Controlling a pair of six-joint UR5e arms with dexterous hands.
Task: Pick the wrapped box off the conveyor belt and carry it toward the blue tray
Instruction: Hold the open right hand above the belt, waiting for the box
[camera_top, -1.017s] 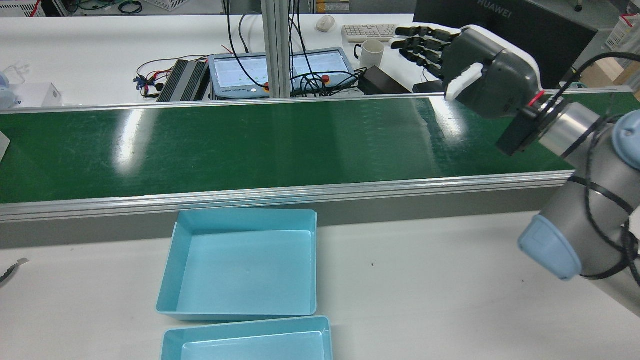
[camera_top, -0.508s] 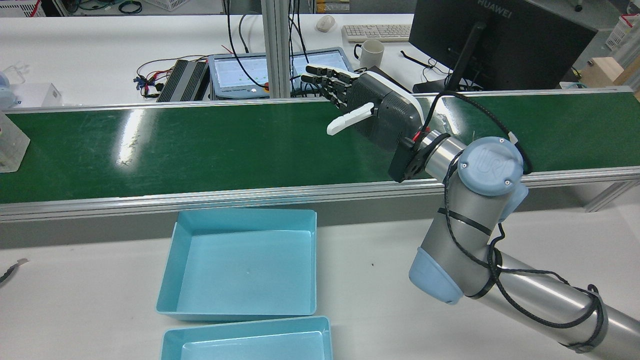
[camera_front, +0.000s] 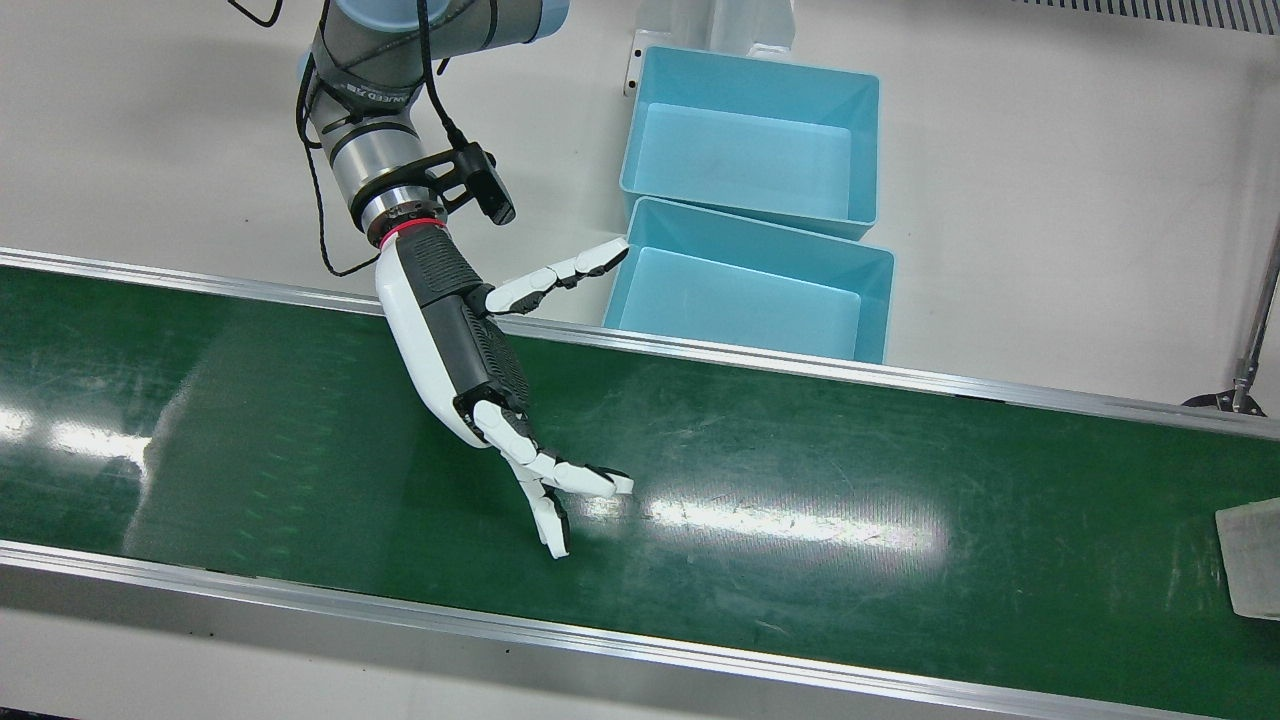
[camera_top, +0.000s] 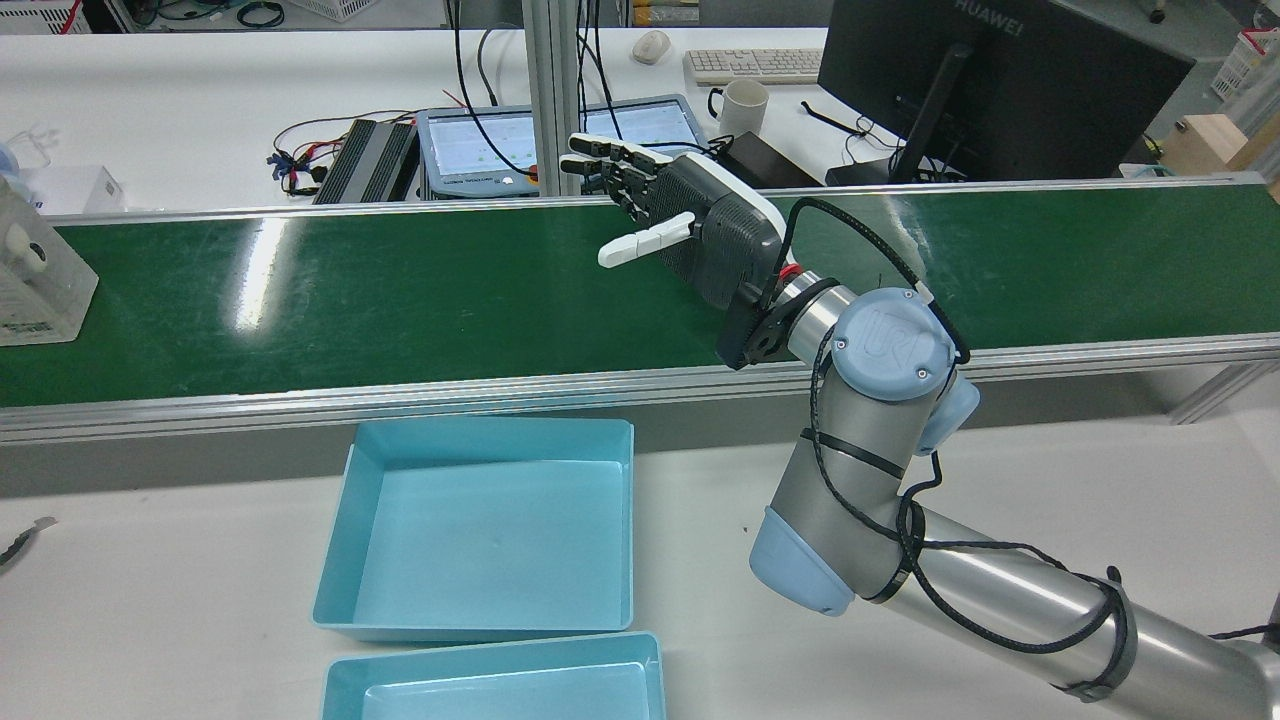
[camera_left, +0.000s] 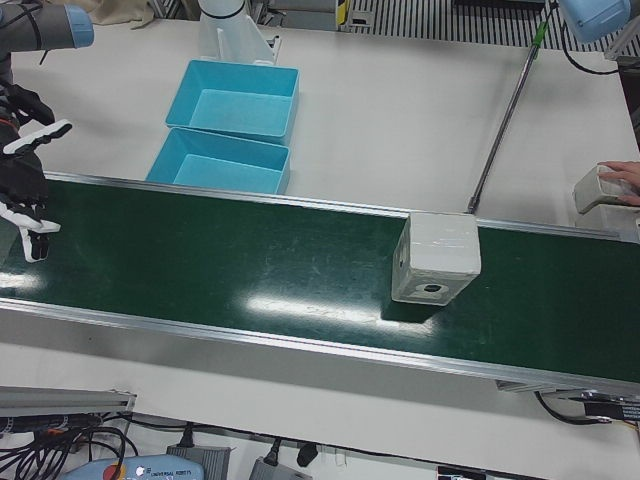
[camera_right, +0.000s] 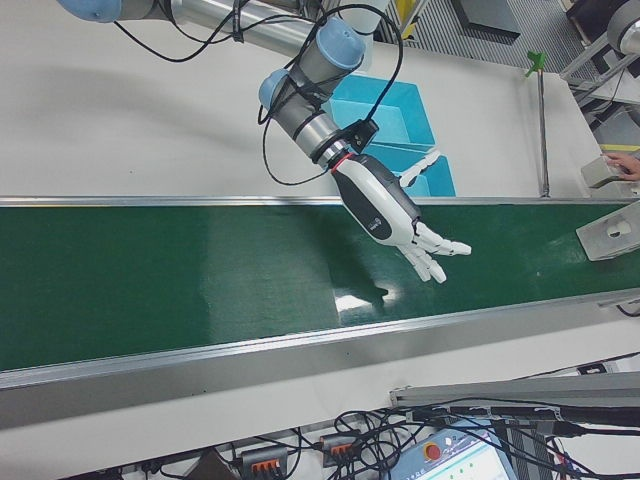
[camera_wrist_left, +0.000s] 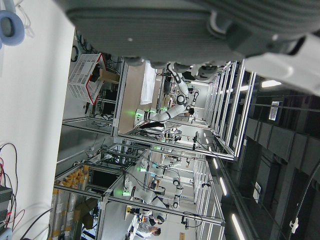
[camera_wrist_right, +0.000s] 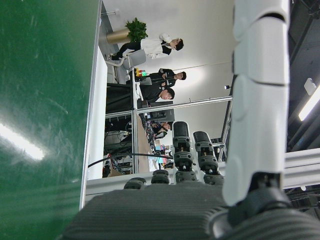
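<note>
The wrapped box (camera_top: 35, 270) is whitish and stands on the green conveyor belt (camera_top: 400, 290) at the rear view's far left end. It also shows as the box (camera_left: 436, 258) in the left-front view and the box (camera_front: 1250, 560) at the front view's right edge. My right hand (camera_top: 700, 230) hovers open above the belt's middle with nothing in it, far from the box; the front view has this right hand (camera_front: 470, 350) with its fingers spread. The nearer blue tray (camera_top: 480, 430) sits just behind the belt's rail. My left hand (camera_wrist_left: 200, 30) shows only in its own view, holding nothing.
A second blue tray (camera_top: 490, 650) lies behind the first. A monitor (camera_top: 1000, 80), a mug (camera_top: 742, 105) and cables stand on the far desk. A person's hand (camera_left: 620, 172) rests on a small device beside the belt. A metal pole (camera_left: 505, 115) leans near the box's end.
My right hand has swung from the belt's right end leftward and down over its middle. The wrapped box has ridden in from the rear view's left edge.
</note>
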